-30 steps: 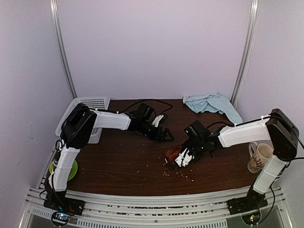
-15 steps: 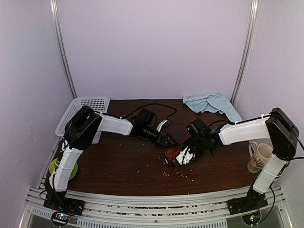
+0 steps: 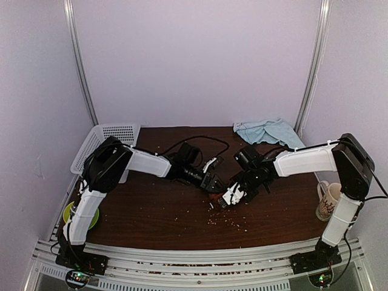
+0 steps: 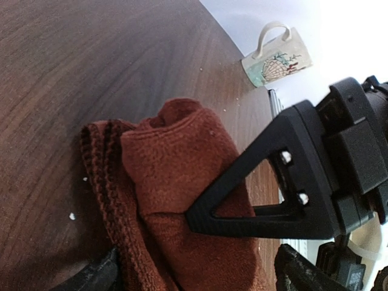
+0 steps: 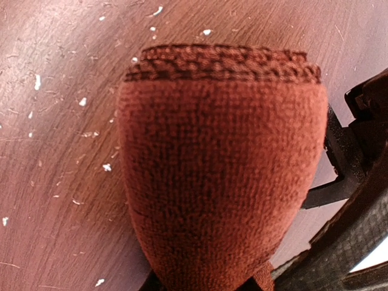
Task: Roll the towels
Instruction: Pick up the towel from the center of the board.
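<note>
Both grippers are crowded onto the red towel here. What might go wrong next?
The left gripper and right gripper nearly touch over the rust-red towel, so their fingers may collide. The bundle looks loose, with its layered edges splayed at one end, so it may unroll once let go.

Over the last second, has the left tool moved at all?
Yes. Seen from above, the left tool has slid rightward, away from the white basket, up to the rust-red towel in the right tool.
</note>
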`<state>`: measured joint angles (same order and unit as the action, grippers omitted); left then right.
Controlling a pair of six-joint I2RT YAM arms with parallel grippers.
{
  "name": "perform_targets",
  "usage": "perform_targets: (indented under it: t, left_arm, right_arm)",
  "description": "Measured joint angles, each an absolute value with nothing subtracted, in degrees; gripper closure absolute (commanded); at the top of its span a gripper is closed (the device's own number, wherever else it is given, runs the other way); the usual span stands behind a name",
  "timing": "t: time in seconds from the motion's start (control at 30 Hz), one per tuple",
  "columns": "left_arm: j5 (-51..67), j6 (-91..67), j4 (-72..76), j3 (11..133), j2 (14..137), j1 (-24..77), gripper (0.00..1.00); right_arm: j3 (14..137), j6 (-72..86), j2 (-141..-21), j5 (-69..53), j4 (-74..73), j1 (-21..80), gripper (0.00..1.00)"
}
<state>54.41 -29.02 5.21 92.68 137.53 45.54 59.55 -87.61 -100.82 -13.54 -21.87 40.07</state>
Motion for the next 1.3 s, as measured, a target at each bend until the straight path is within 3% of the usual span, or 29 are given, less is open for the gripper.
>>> perform_targets:
  t: [0.53, 0.93, 1.03, 1.2, 1.3]
  left_arm:
    - [57.8, -29.0, 6.9, 91.7, 137.8, 45.5, 0.23]
    - [58.6, -29.1, 4.9, 95.2, 140.8, 45.4, 0.51]
    - [59.2, -29.2, 4.4, 96.0, 141.3, 45.4, 0.5]
    - [60.0, -29.7, 4.1, 96.5, 141.4, 45.4, 0.37]
    - [60.8, -30.1, 4.2, 96.6, 141.4, 45.4, 0.35]
  right_arm:
    - [63.9, -87.1, -103.7, -14.2, -26.1, 39.8, 0.91]
    - [66.6, -87.0, -105.1, -14.1, -29.3, 39.8, 0.91]
    - [66.9, -87.0, -105.3, -13.9, -29.6, 39.8, 0.91]
    - [66.7, -87.0, -105.3, -12.6, -29.2, 39.9, 0.92]
    - [66.5, -87.1, -105.3, -11.5, -28.8, 40.1, 0.91]
